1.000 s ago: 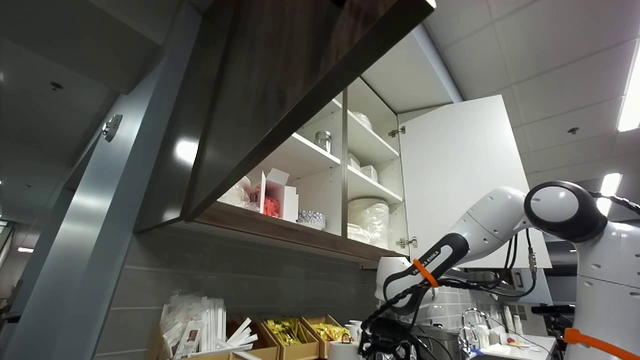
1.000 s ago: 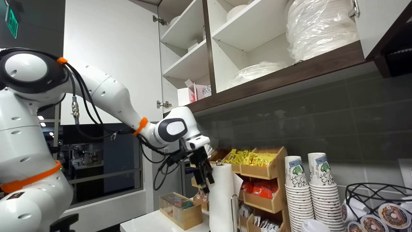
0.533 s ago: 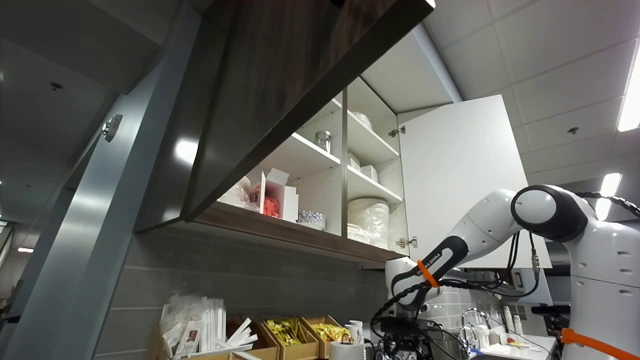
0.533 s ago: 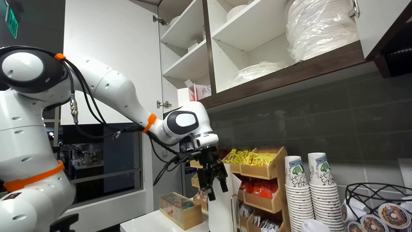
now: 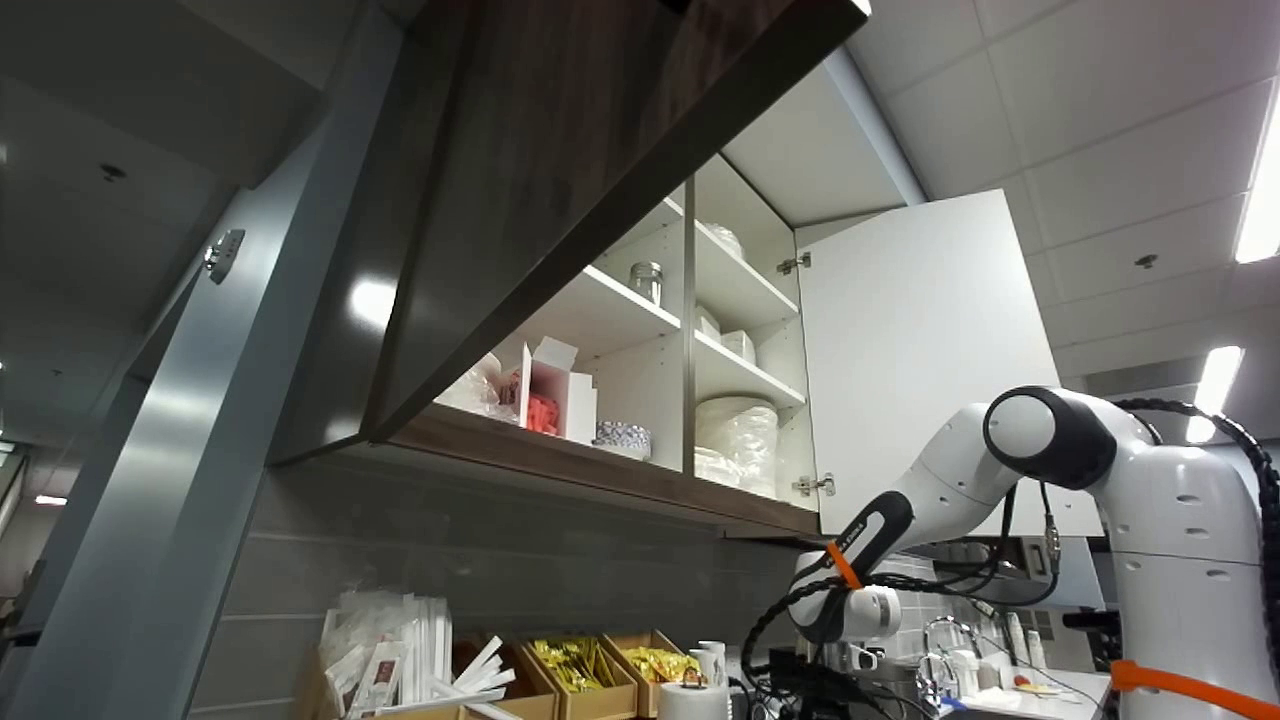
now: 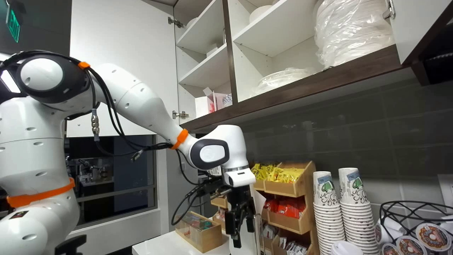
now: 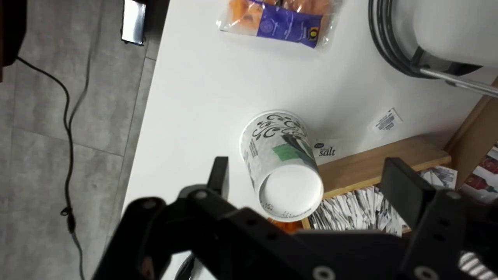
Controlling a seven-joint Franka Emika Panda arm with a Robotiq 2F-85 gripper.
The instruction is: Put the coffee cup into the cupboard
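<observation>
"State?"
"My gripper point(image 7: 311, 182) is wide, nothing held; likely spread to straddle the coffee cup point(image 7: 282, 163)."
"Cup's where?"
"Base-up on the counter point(image 7: 194, 116). The cupboard point(image 6: 318, 81) stands open, presumably to receive it."

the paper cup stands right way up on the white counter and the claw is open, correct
Not quite: the paper cup is upside down, its closed base facing up, as the wrist view shows. It does stand on the white counter, with the claw open.

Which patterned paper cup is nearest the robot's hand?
The lone cup on the counter, framed by the open gripper in the wrist view; the others are nested in stacks.
</observation>
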